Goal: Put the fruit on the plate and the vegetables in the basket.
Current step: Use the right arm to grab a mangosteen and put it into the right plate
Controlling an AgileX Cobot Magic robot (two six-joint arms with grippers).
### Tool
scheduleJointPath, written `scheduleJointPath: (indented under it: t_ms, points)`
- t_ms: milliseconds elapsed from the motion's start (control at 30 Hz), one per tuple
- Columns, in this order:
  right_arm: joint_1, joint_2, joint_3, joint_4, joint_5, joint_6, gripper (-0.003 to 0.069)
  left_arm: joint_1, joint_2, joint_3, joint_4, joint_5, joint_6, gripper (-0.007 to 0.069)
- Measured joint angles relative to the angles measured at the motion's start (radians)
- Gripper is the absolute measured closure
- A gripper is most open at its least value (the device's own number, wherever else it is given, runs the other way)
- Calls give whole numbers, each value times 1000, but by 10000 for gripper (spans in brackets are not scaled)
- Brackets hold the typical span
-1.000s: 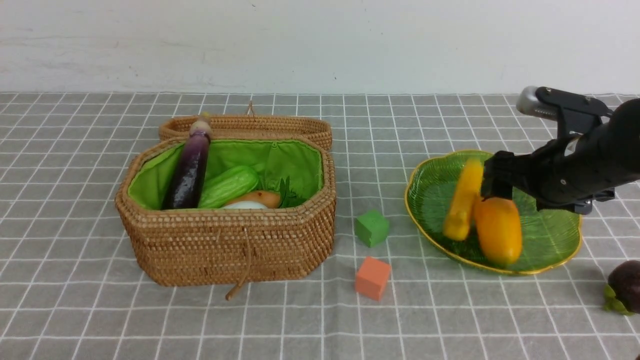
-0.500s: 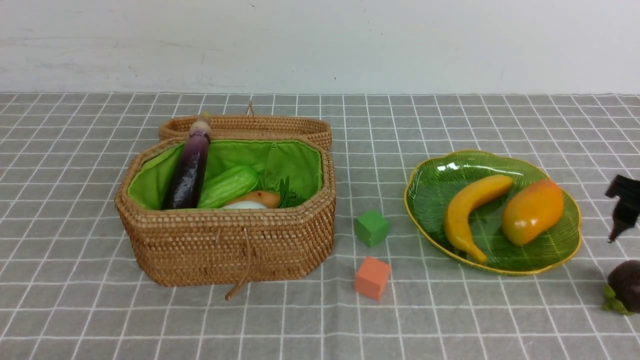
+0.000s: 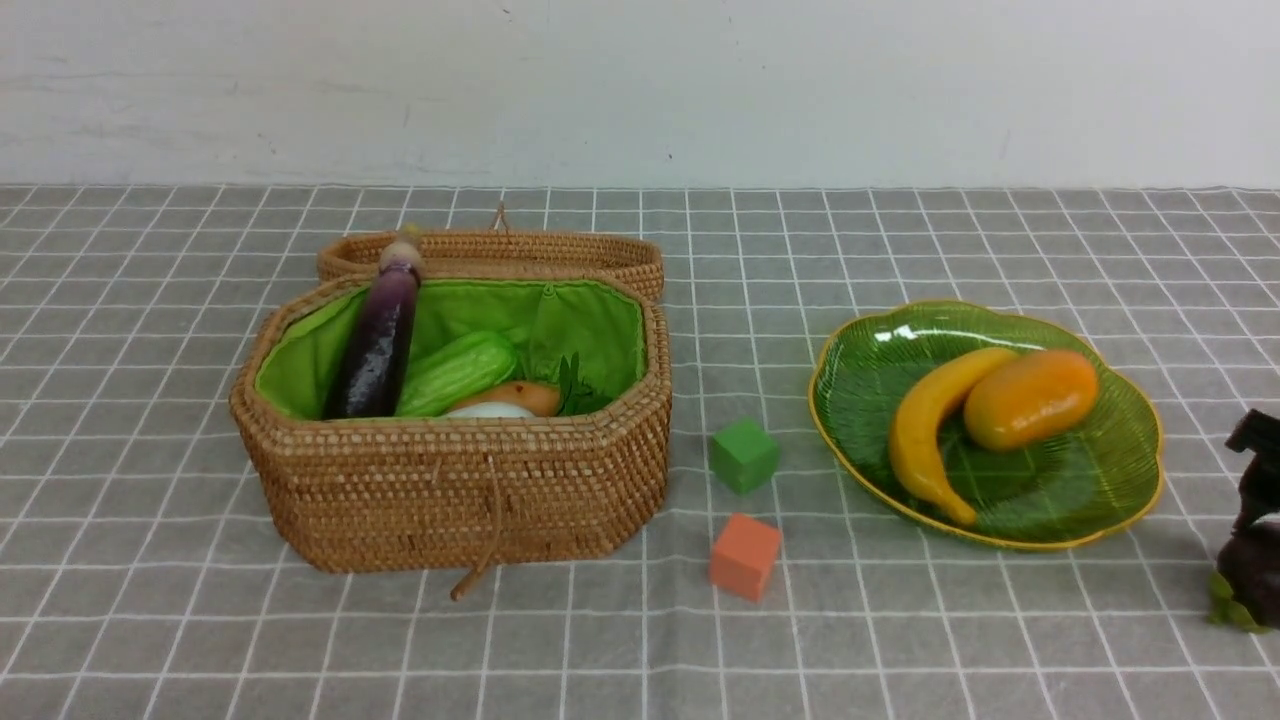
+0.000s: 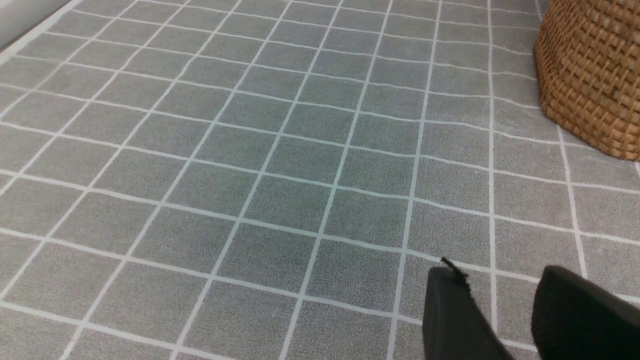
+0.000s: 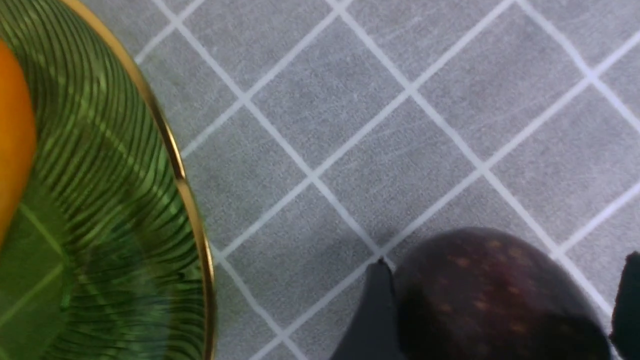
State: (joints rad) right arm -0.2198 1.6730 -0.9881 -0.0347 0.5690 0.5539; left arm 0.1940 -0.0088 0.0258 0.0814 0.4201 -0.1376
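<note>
The right end effector (image 5: 500, 310) stood with its jaws spread wide, one on each side of the mangosteen (image 5: 495, 295); whether the fingers (image 5: 372, 310) pressed the fruit or merely flanked it could not be told. The mangosteen sat on the counter (image 5: 400, 100) directly between those jaws, outside the plate (image 5: 165, 140), whose gold rim lay near the end effector on its inner side. In the front view the right end effector (image 3: 1255, 480) showed only at the frame's edge, just above the mangosteen (image 3: 1252, 580).

On the plate (image 3: 1100, 500), further from that end effector, the mango (image 3: 1030, 398) rested against the banana (image 3: 925, 430). Beyond the plate lay a green cube (image 3: 743, 455) and an orange cube (image 3: 745, 556), then the basket (image 3: 450, 480), holding the eggplant (image 3: 380, 340), the gourd (image 3: 458, 372), the potato (image 3: 525, 396) and the white vegetable (image 3: 490, 410).

The left end effector (image 4: 500, 310) hung partly parted and empty over bare counter, the basket (image 4: 590, 75) off to one side.
</note>
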Motion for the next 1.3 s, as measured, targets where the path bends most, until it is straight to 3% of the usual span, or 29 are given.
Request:
scheduleJointPath:
  t_ms: [300, 367, 400, 433, 500, 633, 767, 933, 1033, 1067, 1100, 1167, 1300]
  points:
    - [0, 11, 0, 6, -6, -29, 182, 0, 0, 0, 0, 0, 0, 386]
    - [1, -13, 2, 28, -3, -31, 364, 0, 0, 0, 0, 0, 0, 386]
    - [1, -20, 2, 35, -5, -32, 400, 0, 0, 0, 0, 0, 0, 386]
    - [6, -48, 4, 60, -22, -46, 529, 0, 0, 0, 0, 0, 0, 386]
    - [23, -98, 4, 108, -78, -92, 639, 0, 0, 0, 0, 0, 0, 386]
    - [64, -155, 4, 184, -162, -184, 673, 0, 0, 0, 0, 0, 0, 386]
    - [107, -185, -14, 221, -84, -331, 645, 0, 0, 0, 0, 0, 0, 386]
    - [109, -198, -16, 196, 66, -350, 499, 0, 0, 0, 0, 0, 0, 386]
    - [109, -198, -16, 181, 136, -357, 352, 0, 0, 0, 0, 0, 0, 386]
    - [109, -198, -16, 179, 151, -360, 285, 0, 0, 0, 0, 0, 0, 386]
    - [109, -198, -16, 172, 160, -361, 173, 0, 0, 0, 0, 0, 0, 386]
    - [109, -193, -16, 156, 157, -362, 50, 0, 0, 0, 0, 0, 0, 386]
    - [109, -144, -16, 126, 140, -362, -14, 0, 0, 0, 0, 0, 0, 386]
